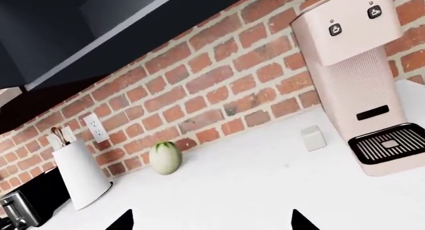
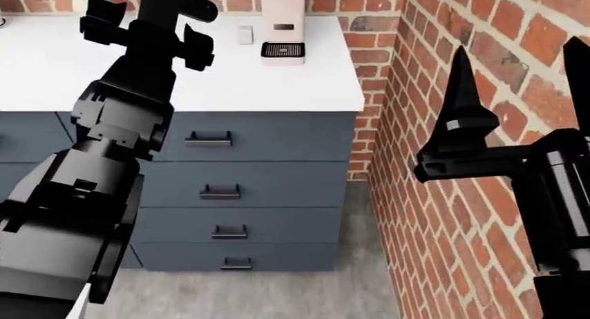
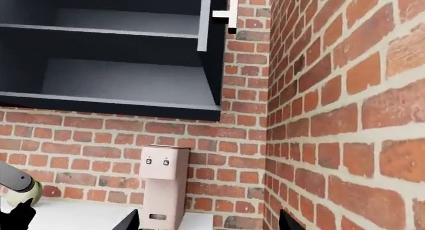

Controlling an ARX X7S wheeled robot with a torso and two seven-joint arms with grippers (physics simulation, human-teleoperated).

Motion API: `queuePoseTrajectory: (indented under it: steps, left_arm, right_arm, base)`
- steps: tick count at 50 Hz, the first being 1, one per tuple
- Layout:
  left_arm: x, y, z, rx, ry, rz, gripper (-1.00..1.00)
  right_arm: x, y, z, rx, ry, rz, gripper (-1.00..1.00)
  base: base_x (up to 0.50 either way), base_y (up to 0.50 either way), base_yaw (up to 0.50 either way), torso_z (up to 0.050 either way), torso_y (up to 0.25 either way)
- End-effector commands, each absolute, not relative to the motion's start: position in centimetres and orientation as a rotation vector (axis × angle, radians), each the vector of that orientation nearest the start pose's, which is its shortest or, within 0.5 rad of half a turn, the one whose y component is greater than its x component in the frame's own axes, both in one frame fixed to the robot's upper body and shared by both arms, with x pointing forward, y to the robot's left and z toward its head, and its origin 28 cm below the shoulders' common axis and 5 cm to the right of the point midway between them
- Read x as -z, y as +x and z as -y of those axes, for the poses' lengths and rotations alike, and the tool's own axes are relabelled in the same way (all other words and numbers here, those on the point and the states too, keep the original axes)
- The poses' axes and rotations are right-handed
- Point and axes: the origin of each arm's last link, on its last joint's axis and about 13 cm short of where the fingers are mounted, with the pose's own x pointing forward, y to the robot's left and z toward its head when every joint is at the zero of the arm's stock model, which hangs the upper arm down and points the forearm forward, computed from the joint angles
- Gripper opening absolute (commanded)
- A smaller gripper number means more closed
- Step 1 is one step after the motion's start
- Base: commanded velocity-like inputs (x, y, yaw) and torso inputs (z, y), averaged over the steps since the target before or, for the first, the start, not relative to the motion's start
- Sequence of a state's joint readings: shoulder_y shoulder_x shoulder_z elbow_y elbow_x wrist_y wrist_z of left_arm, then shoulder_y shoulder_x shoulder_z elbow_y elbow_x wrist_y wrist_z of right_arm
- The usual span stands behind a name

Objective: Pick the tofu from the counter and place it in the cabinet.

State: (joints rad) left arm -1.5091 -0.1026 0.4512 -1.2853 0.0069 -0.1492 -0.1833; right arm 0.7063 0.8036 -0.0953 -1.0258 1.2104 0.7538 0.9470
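On the counter the tofu sat beside the coffee machine, both grippers spread and empty.

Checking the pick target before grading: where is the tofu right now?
The tofu sits on the counter near the back brick wall, just left of the pink coffee machine in the head view; neither gripper touches it.

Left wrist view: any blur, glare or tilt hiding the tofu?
Left wrist view: sharp, no glare, but strongly tilted; tofu reads low-contrast against the white counter. Head view: tofu tiny beside the coffee machine. Right wrist view: cabinet interior evenly lit.
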Motion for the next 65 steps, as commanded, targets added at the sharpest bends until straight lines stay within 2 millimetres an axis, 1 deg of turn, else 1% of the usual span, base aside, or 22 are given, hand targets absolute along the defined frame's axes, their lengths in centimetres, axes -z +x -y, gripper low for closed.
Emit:
queuePoseTrajectory:
  steps: [1,7,33,41,44,48,52,54,59,62,65]
  left_arm:
    - [-26.1,43.9,-25.0,-0.251,0.462,0.07,1.0]
    - [-25.4,43.8,-25.1,-0.268,0.459,0.056,1.0]
    - [-24.9,43.8,-25.2,-0.273,0.457,0.042,1.0]
    - [-24.6,43.7,-25.6,-0.287,0.453,0.034,1.0]
    - [-24.2,43.7,-26.0,-0.286,0.436,0.03,1.0]
    - [-24.1,43.7,-26.0,-0.283,0.431,0.031,1.0]
    - [-24.1,43.6,-26.1,-0.286,0.435,0.029,1.0]
    - [-24.1,43.6,-26.1,-0.284,0.436,0.03,1.0]
    - [-24.0,43.7,-26.0,-0.28,0.434,0.029,1.0]
    - [-23.9,43.7,-25.9,-0.276,0.437,0.029,1.0]
    - [-23.9,43.7,-25.7,-0.255,0.448,0.037,1.0]
  right_arm:
    - [-26.9,16.3,12.1,-0.014,-0.083,0.494,1.0]
    - [-26.8,16.5,12.3,0.006,-0.095,0.496,1.0]
    - [-26.5,16.6,12.5,0.018,-0.086,0.505,1.0]
    - [-27.0,17.0,12.9,0.068,-0.053,0.525,1.0]
    - [-27.4,17.3,13.4,0.121,-0.033,0.545,1.0]
    - [-27.2,17.6,14.2,0.172,-0.03,0.541,1.0]
    - [-26.8,17.6,15.7,0.254,-0.037,0.532,1.0]
    - [-27.0,17.4,16.4,0.288,-0.044,0.539,1.0]
    - [-27.2,17.0,17.1,0.322,-0.052,0.545,1.0]
    - [-27.0,16.6,18.3,0.38,-0.058,0.544,1.0]
    - [-26.6,15.7,19.7,0.459,-0.056,0.535,1.0]
  base:
    - [0.47,0.16,0.0,0.0,0.0]
    - [0.46,0.2,0.0,0.0,0.0]
    - [0.45,0.21,0.0,0.0,0.0]
    - [0.47,0.17,0.0,0.0,0.002]
    - [0.47,0.15,0.0,0.0,0.0]
    - [0.48,0.15,0.0,0.0,0.0]
    - [0.48,0.15,0.0,0.0,0.0]
    - [0.48,0.15,0.0,0.0,0.0]
    - [0.48,0.15,0.0,0.0,0.002]
    - [0.48,0.15,0.0,0.0,0.0]
    - [0.48,0.15,0.0,0.0,0.0]
